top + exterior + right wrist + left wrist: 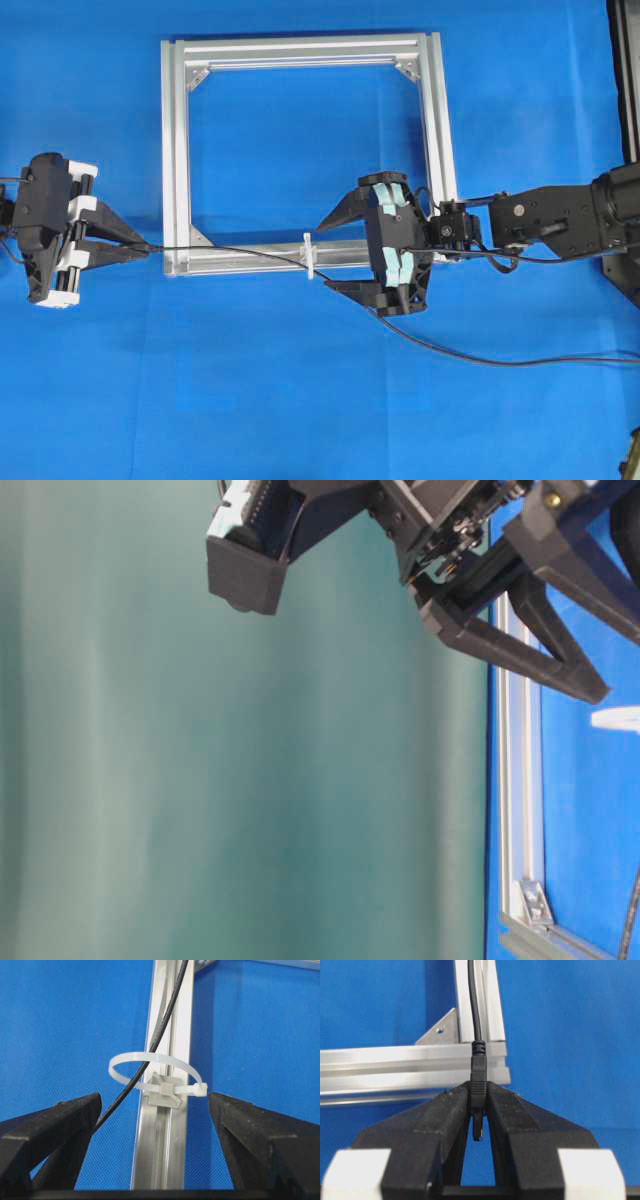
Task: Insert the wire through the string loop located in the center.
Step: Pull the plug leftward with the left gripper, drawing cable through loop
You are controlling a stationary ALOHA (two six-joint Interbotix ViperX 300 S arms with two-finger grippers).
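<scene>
The wire [240, 249] is a thin black cable lying along the near bar of the silver frame [300, 50]. My left gripper [479, 1091] is shut on its dark connector plug [478, 1077] just outside the frame's left corner; the plug's tip shows behind the fingers. In the overhead view this gripper [148, 247] sits at the far left. The string loop [192, 1091], a white tie, stands across the bar, and the wire [165, 1015] passes through it. My right gripper [155, 1105] is open, its fingers either side of the bar just short of the string loop [310, 257].
Beyond the right gripper [335, 252] the slack cable curves across the blue mat toward the right edge. The frame's other three bars lie farther back. The table-level view shows one right finger [520, 650] above the frame bar [520, 780].
</scene>
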